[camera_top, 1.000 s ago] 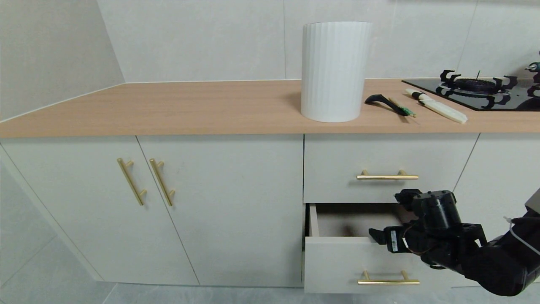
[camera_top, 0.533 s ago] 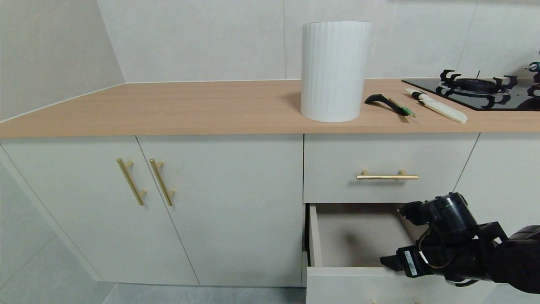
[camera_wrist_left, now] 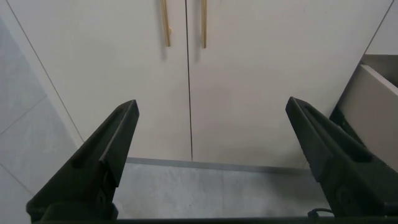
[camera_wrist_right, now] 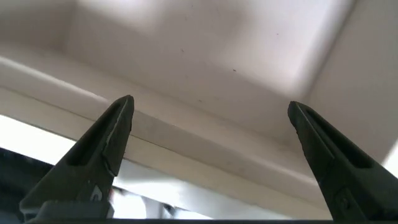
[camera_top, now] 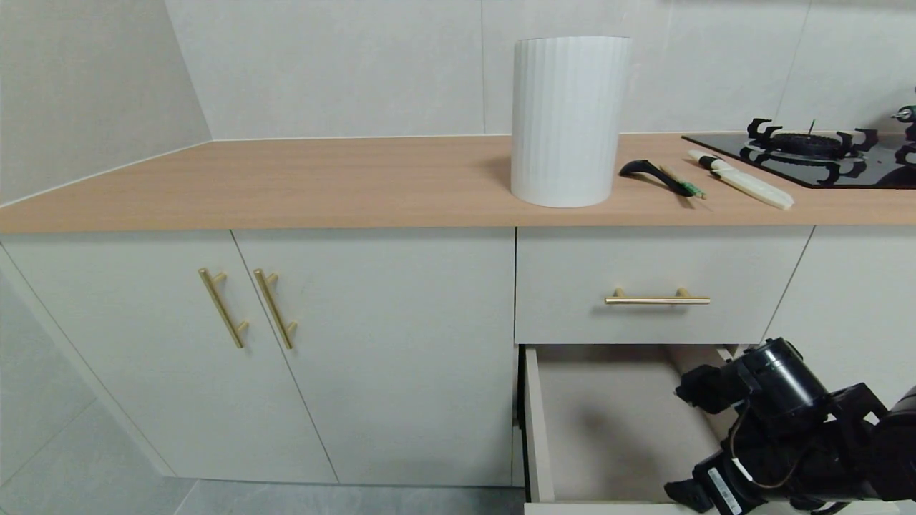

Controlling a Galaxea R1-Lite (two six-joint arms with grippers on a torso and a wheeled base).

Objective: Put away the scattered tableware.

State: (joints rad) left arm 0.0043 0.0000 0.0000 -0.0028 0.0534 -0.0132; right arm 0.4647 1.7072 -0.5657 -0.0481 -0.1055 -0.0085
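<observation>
On the wooden counter (camera_top: 286,182) lie a black scoop (camera_top: 647,172), chopsticks with a green band (camera_top: 683,184) and a long white utensil (camera_top: 744,187), right of a tall white ribbed container (camera_top: 567,121). Below them the lower drawer (camera_top: 537,429) stands pulled far out, its inside bare. My right gripper (camera_top: 676,440) is open at the drawer's right front corner; in the right wrist view its fingers (camera_wrist_right: 118,137) straddle the drawer's front board (camera_wrist_right: 186,140). My left gripper (camera_wrist_left: 211,104) is open, low down, facing the cabinet doors (camera_wrist_left: 249,74).
A black gas hob (camera_top: 809,154) sits at the counter's far right. The upper drawer (camera_top: 657,300) is closed. Two cabinet doors with gold handles (camera_top: 223,307) are closed to the left. Grey floor tiles (camera_wrist_left: 205,193) lie beneath the cabinets.
The lower drawer has slid much farther out, and my right gripper has moved toward me along with its front.
</observation>
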